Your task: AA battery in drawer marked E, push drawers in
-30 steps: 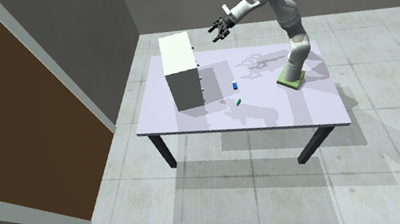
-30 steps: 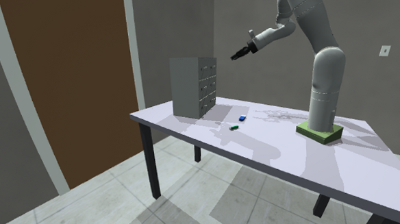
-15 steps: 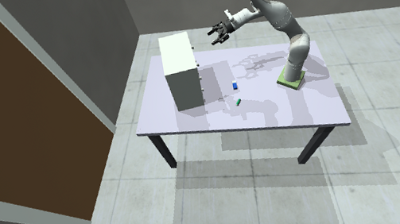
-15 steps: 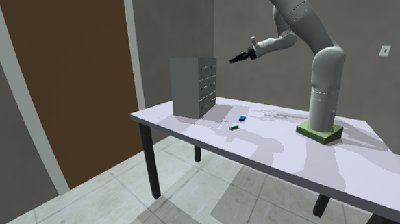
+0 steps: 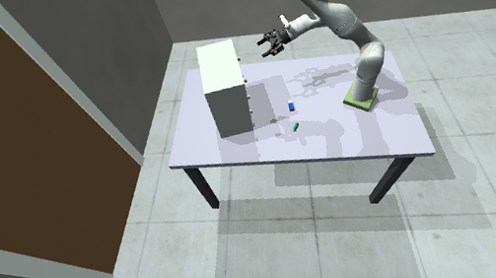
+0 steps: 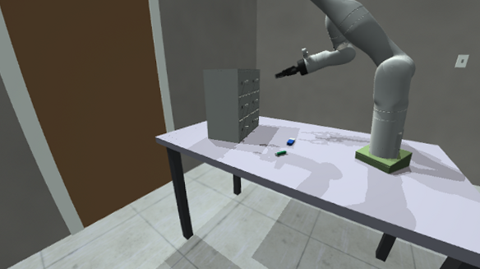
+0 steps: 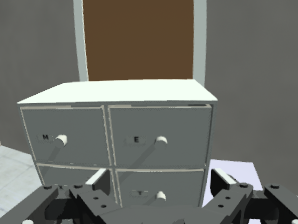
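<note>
Battery (image 5: 296, 126): green, lying flat on the bench (image 5: 378, 138), out in front of the chest, well apart from the arm.
Blue block (image 5: 291, 106): on the bench near the battery, closer to the chest.
Chest (image 5: 221, 80): upright at the bench's left end, all visible drawers pushed in, knobs facing the arm.
Gripper (image 5: 271, 43): raised level with the top drawers, short of the chest front, jaws spread wide, holding nothing.
Base (image 5: 352, 101): green plate on the bench's right side.

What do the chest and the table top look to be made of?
The small chest looks like matte grey-white painted board or plastic: flat and grainless, with small round pale knobs. The table top is a smooth pale lavender slab, perhaps laminate, on dark legs. Neither is certain.
</note>
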